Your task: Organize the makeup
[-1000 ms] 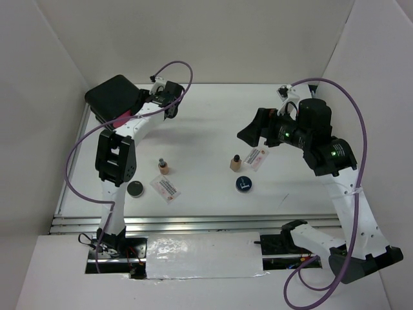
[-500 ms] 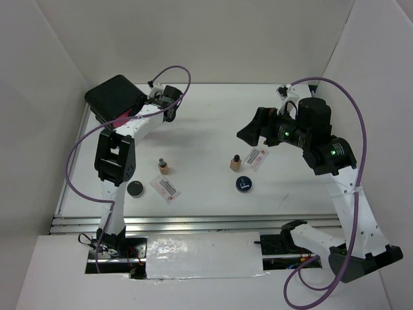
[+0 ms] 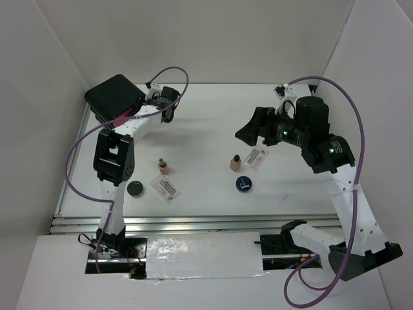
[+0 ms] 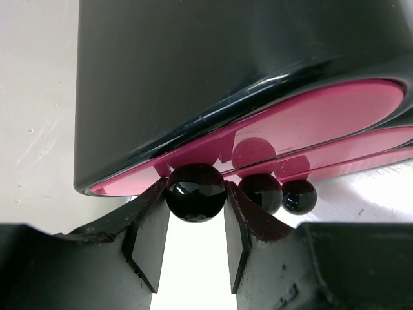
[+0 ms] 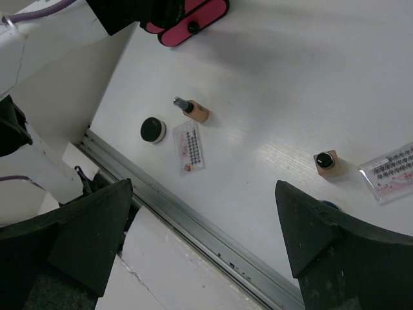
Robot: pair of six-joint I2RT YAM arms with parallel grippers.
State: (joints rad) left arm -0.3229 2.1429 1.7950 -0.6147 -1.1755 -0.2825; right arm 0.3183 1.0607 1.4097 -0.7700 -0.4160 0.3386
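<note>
The makeup lies on the white table. To the left are an upright tan bottle (image 3: 163, 166), a black compact (image 3: 135, 188) and a packet (image 3: 166, 187). To the right are an upright tan bottle (image 3: 235, 162), a blue-rimmed compact (image 3: 243, 183) and a packet (image 3: 257, 157). My left gripper (image 4: 195, 194) is shut on the top round black knob (image 4: 195, 192) of the black box's pink drawers (image 4: 310, 116). My right gripper (image 3: 248, 129) hangs open and empty above the table, above the right-hand items. Its wrist view shows the left bottle (image 5: 192, 108), compact (image 5: 153, 130), packet (image 5: 189, 148) and right bottle (image 5: 326, 162).
The large black box (image 3: 115, 97) stands at the back left corner, and my left arm reaches to its front. A metal rail (image 3: 193, 223) runs along the table's near edge. White walls close in the back and both sides.
My left wrist and my right gripper have both shifted slightly to the left. The makeup items have not moved.
</note>
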